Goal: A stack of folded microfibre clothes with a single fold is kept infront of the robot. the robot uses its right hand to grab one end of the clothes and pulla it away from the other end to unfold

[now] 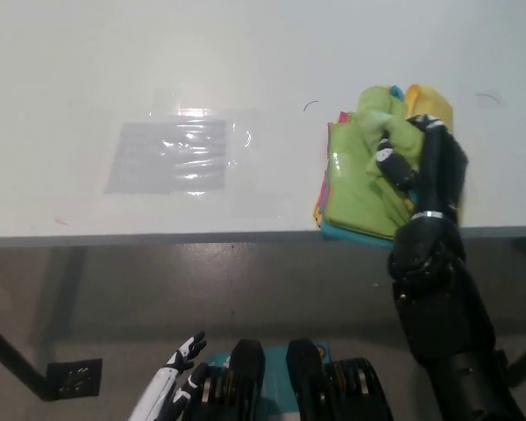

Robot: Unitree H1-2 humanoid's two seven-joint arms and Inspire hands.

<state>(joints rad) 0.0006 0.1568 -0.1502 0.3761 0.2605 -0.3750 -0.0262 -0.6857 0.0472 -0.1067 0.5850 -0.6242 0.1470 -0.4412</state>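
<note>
1. Left hand (177, 373), white, low at the near left below the table edge, fingers apart, holding nothing.
2. Right hand (421, 158), black, arm rising from the near right, fingers closed on a bunched fold of the green cloth (364, 171).
3. Stack of microfibre cloths (381, 167) on the white table (245, 61), at its near edge, right side; green cloth on top, partly lifted and crumpled toward the far right.
4. Yellow cloth (431, 101) shows at the far right of the stack; teal and orange edges peek out at the near left side.
5. Clear plastic sheet (171, 156) flat on the table, well left of the stack.
</note>
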